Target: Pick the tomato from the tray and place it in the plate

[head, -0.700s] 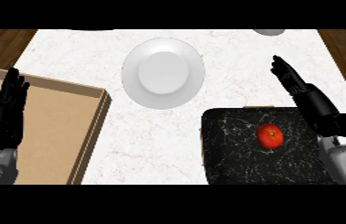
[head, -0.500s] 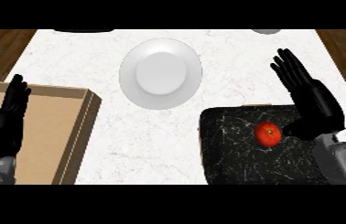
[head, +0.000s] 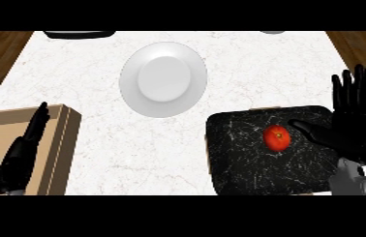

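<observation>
The step in hand looks like the approach to the pick: nothing is grasped yet. The small round red tomato (head: 277, 138) lies on the black, white-veined square tray (head: 243, 168) at the lower right of the counter, a little right of the tray's middle. The robot's black right hand (head: 348, 127) hovers at the tray's right edge with its fingers straight and pointing up the view, released and holding nothing. Its thumb juts left toward the tomato, and the tip sits just beside the fruit's right flank (whether it actually touches I cannot tell from this steep angle).

The tomato is therefore to the left of the palm, close to the thumb, with the fingers standing well above it in the view and not around it.

The next move, as I judge it, calls for the hand to shift left and lower over the tomato, then curl fingers and thumb round it before lifting. After that comes a carry up and to the left to the round white ceramic plate (head: 163, 79), which sits apart from the tray on the pale marble counter (head: 93, 57).

The black left hand (head: 22, 154) rests open at the lower left edge, over a shallow tan wooden box (head: 63, 144).
</observation>
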Available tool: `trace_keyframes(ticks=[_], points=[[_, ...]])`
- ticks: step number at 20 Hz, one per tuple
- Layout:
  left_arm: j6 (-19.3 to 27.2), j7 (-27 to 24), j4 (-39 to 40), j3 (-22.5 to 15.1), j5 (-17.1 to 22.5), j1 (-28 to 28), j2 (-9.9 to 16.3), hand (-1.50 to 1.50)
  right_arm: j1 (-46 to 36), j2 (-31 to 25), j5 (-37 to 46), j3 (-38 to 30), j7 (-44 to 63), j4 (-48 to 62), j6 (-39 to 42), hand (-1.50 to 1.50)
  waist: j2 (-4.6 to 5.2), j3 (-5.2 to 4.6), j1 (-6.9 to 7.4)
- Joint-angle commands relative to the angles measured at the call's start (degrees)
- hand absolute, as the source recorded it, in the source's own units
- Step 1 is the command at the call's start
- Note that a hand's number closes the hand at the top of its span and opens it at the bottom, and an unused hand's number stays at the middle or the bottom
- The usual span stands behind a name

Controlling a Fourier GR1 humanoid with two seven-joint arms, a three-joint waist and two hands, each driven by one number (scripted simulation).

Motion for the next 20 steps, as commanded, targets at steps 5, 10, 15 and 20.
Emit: trace_keyframes(ticks=[5,10,15,20], points=[[-4.1,-2.7,1.7,1.6,-1.7,1.3,-0.7,0.0,21.2,1.8,-1.3,-1.0,-1.9,-21.2,2.8,-1.5,0.28,0.05,0.91],[-2.5,-1.8,-1.7,0.9,-2.7,2.7,-0.3,0.0,23.8,-11.8,3.3,-1.0,9.2,-23.0,7.6,-1.5,0.24,-0.02,1.18],[-2.6,-0.6,-1.8,0.6,-3.2,2.0,-1.3,0.0,25.7,-21.4,7.6,-2.2,16.5,-22.6,12.0,-1.5,0.39,-0.02,1.37],[-3.6,-1.5,0.6,1.9,-3.8,-0.1,-2.2,0.0,16.0,-24.7,10.7,1.8,31.0,-21.3,10.0,-1.5,0.59,-0.02,2.36]])
